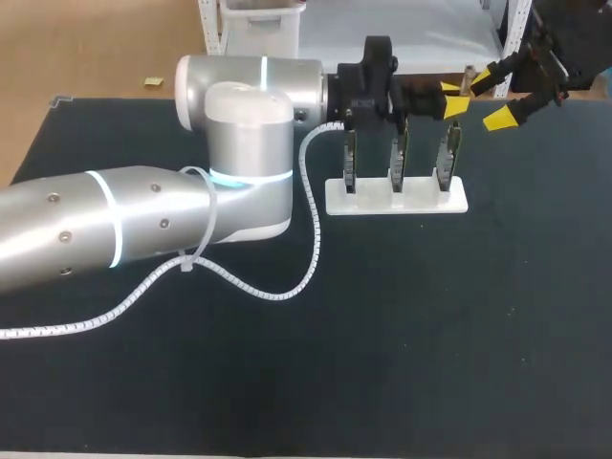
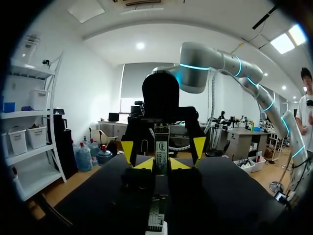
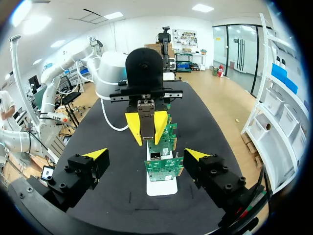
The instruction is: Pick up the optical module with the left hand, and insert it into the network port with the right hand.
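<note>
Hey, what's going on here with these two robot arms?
The left gripper is shut on the optical module, holding it close to three circuit boards that stand in a white holder. The right gripper faces it with its fingers wide open and is not touching the module. The pickup looks done. The insertion has not yet happened.

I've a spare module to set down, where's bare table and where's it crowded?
Bare: the table in front of the white board stand, from the cable to the right edge. Crowded: over the stand, where the left gripper holding the optical module meets the open right gripper. The left arm covers the left side.
</note>
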